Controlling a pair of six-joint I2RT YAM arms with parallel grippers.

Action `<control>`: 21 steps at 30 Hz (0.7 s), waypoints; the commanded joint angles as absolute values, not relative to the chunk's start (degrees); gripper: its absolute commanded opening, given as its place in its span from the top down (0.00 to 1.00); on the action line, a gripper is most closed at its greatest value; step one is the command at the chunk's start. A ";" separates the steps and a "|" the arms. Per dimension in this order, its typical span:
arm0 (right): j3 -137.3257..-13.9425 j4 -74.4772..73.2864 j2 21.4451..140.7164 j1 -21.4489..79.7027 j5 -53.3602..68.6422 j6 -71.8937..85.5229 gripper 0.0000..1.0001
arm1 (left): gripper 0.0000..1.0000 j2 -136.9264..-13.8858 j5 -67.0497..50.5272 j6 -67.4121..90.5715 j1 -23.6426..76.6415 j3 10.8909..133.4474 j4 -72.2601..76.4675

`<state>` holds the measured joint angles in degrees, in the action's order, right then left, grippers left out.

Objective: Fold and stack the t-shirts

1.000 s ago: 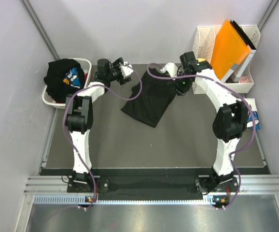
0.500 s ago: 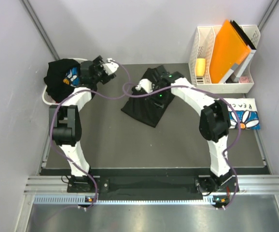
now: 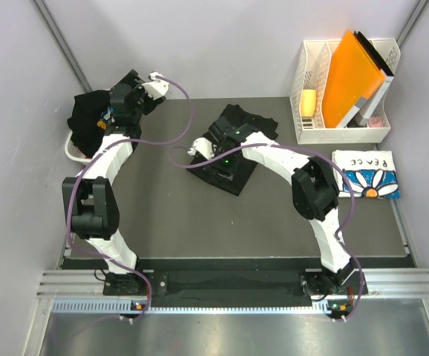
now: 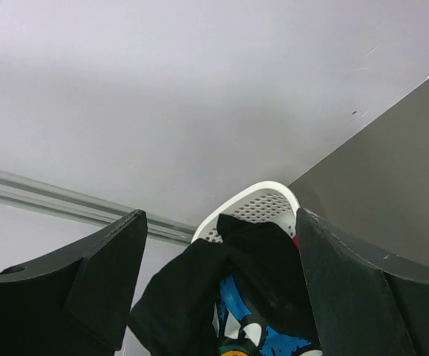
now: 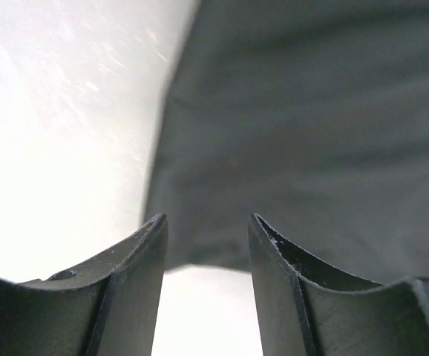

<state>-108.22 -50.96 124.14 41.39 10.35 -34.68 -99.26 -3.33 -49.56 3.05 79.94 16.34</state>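
White tee [image 3: 367, 175], folded flat, reads "PEACE" beside blue daisy print.

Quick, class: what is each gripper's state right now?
Left gripper: open, empty, facing the printed black tee in the basket.
Right gripper: open, empty, over the edge of the plain black tee.

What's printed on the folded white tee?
The white tee has a blue-and-white daisy print with PEACE lettering; top external view shows it best.

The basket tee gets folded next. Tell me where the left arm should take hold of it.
Pinch the bunched black fold on top of the black tee, coming down from above. It lies heaped in the white basket, whose walls likely block a sideways approach, and the left gripper hangs over it, jaws open.
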 commanded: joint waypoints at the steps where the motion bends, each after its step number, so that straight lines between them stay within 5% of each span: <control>1: -107.67 -48.60 124.10 44.64 10.63 -32.87 0.52 | 0.14 -96.77 -1.32 -48.69 2.99 81.91 18.37; 21: -108.19 -44.30 130.43 46.05 8.17 -30.59 0.52 | 0.14 -96.85 -4.74 -49.83 2.55 82.18 20.57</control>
